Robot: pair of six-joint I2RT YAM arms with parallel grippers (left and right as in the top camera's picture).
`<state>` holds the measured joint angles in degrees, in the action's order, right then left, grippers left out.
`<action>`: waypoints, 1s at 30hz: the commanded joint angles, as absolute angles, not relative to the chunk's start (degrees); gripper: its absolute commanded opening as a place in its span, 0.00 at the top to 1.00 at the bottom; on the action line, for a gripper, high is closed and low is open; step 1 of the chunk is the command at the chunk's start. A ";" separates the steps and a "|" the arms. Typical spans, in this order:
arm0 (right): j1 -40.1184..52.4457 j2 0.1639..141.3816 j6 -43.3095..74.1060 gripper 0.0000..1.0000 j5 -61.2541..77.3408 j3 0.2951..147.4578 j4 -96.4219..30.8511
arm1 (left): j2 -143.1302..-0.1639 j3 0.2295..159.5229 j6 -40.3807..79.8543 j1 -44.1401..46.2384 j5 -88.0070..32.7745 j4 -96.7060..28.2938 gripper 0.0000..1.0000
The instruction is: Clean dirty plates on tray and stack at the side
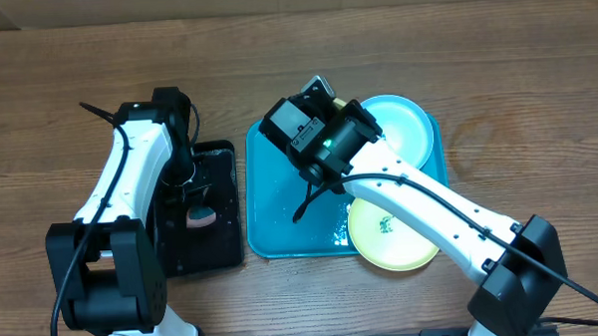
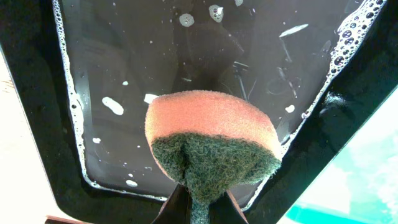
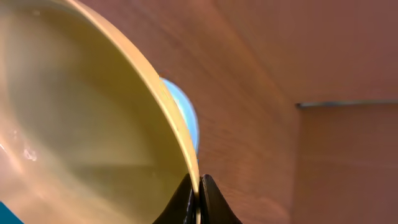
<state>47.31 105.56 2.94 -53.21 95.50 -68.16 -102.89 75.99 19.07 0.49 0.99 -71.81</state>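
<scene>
My right hand [image 3: 199,186] is clamped on the rim of a pale yellow-green round plastic plate [image 3: 81,124], glossy inside. My left hand [image 2: 199,208] pinches an orange sponge with a green scouring face [image 2: 211,124] over the sudsy black rectangular tray [image 2: 37,124]. On the large turquoise plastic tray [image 1: 280,199] lies a light blue plate [image 1: 407,124]. Another yellow-green plate [image 1: 386,235], teal-smeared at its centre, overlaps the turquoise tray's near right corner.

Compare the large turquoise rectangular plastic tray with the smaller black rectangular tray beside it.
The turquoise tray is larger than the black tray. The turquoise tray carries plates, among them a round light blue plate; the black tray holds soapy water, and the left gripper holds an orange-and-green sponge over it. Both are rectangular with rounded corners and raised rims, side by side on the wooden table.
</scene>
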 commanded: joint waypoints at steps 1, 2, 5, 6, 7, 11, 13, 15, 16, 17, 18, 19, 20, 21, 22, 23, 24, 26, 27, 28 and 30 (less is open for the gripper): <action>49.95 105.19 0.60 0.96 -60.34 96.40 -67.33 | -103.37 75.79 17.74 0.30 -0.08 -71.75 0.96; 50.63 105.19 -0.25 0.96 -60.88 96.40 -67.07 | -103.37 75.79 17.74 0.27 -0.08 -71.75 0.96; 52.56 105.19 -1.80 0.96 -63.05 96.40 -65.63 | -103.37 75.79 17.74 0.30 -0.05 -71.72 0.96; 53.08 105.19 -1.96 0.96 -64.29 96.40 -65.06 | -103.37 75.79 17.74 0.30 -0.05 -71.72 0.96; 53.43 105.19 -2.13 0.96 -65.12 96.40 -64.71 | -103.37 75.79 17.74 0.27 -0.05 -71.72 0.96; 54.57 105.19 -3.03 0.96 -66.48 96.40 -64.58 | -103.37 75.79 17.74 0.27 -0.05 -71.75 0.96; 54.89 105.19 -3.03 0.96 -68.10 96.40 -64.53 | -103.37 75.79 17.76 0.27 -0.08 -71.75 0.96; 55.18 105.19 -3.05 0.96 -69.49 96.40 -64.36 | -103.37 75.79 17.76 0.27 -0.08 -71.75 0.96; 55.31 105.19 -3.07 0.96 -69.60 96.40 -64.29 | -103.37 75.79 17.76 0.27 -0.08 -71.75 0.96; 55.40 105.19 -3.05 0.96 -69.58 96.40 -64.29 | -103.37 75.79 17.74 0.27 -0.08 -71.79 0.96; 55.46 105.19 -3.05 0.96 -69.58 96.40 -64.29 | -103.37 75.79 17.76 0.27 -0.08 -71.83 0.96; 55.55 105.19 -3.05 0.96 -69.58 96.40 -64.12 | -103.37 75.79 17.74 0.27 -0.08 -71.94 0.96; 55.57 105.19 -3.05 0.96 -69.60 96.40 -63.86 | -103.37 75.79 17.74 0.27 -0.05 -72.01 0.96; 55.68 105.19 -3.09 0.96 -69.58 96.40 -63.72 | -103.37 75.79 17.74 0.27 -0.08 -72.07 0.96; 55.68 105.19 -3.09 0.96 -69.58 96.40 -63.68 | -103.37 75.79 17.74 0.27 -0.08 -72.10 0.96; 55.72 105.19 -3.07 0.96 -69.58 96.40 -63.68 | -103.37 75.79 17.74 0.27 -0.05 -72.10 0.96; 55.75 105.19 -3.07 0.96 -69.56 96.40 -63.68 | -103.37 75.79 17.74 0.27 -0.05 -72.10 0.96; 55.75 105.19 -3.05 0.96 -66.89 96.40 -63.66 | -103.37 75.79 17.74 0.27 -0.05 -72.07 0.96; 55.61 105.19 -2.87 0.96 -63.35 96.40 -63.81 | -103.37 75.79 17.74 0.27 -0.05 -72.07 0.96; 55.90 105.19 -1.58 0.96 -61.63 96.40 -64.95 | -103.37 75.79 17.72 0.27 -0.05 -72.10 0.96; 57.30 105.14 1.21 0.96 -62.57 96.38 -66.30 | -103.37 75.79 17.69 0.27 -0.05 -72.18 0.96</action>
